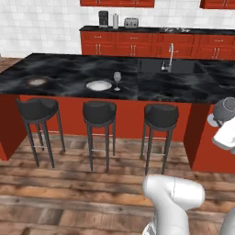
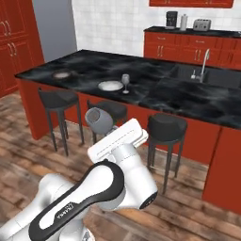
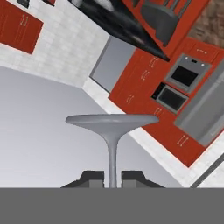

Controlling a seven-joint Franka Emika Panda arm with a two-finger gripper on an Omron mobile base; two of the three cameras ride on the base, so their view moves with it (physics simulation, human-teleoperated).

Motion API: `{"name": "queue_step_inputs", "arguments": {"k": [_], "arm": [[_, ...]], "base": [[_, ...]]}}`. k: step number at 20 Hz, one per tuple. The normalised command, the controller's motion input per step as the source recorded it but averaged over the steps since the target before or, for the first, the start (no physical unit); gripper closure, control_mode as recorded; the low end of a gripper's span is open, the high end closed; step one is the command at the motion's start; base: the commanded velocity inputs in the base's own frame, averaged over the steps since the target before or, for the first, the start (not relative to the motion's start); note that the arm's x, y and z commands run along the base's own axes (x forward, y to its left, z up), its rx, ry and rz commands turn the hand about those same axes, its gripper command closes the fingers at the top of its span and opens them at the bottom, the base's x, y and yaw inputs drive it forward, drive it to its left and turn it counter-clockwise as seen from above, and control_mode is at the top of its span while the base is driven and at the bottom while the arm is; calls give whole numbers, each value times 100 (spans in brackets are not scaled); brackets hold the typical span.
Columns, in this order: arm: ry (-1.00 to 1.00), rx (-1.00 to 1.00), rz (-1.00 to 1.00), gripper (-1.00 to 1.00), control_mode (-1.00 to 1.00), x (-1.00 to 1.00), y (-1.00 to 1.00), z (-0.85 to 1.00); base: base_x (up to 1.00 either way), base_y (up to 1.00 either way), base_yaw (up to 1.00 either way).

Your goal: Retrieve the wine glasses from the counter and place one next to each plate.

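My gripper [image 3: 113,177] is shut on the thin stem of a clear wine glass [image 3: 112,121], whose round foot spreads just beyond the fingertips. From the right base view, that glass's bowl [image 2: 98,120] sticks out of the raised hand, well short of the island. A second wine glass [image 1: 117,81] [image 2: 125,83] stands upright on the island just right of a pale-centred plate [image 1: 98,85] [image 2: 110,85]. Another plate [image 1: 37,81] [image 2: 62,74], brown-rimmed, lies farther left with no glass by it. The counter [image 1: 137,30] [image 2: 188,32] runs along the back wall.
Three black stools [image 1: 99,112] stand along the island's near side. A sink with a faucet [image 1: 170,57] is set in the island's right part. A coffee maker [image 1: 103,19] and toaster [image 1: 131,22] sit on the back counter. Wooden floor lies between me and the stools.
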Motion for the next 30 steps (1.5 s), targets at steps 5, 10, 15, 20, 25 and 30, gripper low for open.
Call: {"name": "queue_step_inputs", "arguments": {"k": [5,10,15,20,25,30], "arm": [[0,0,0,100,100,0,0,0],[0,0,0,100,100,0,0,0],[0,0,0,100,100,0,0,0],[0,0,0,100,100,0,0,0],[0,0,0,100,100,0,0,0],[0,0,0,100,100,0,0,0]], "base": [[88,100,-23],[80,100,-23],[79,100,-25],[76,100,-27],[56,100,-29],[-4,100,-15]]}}
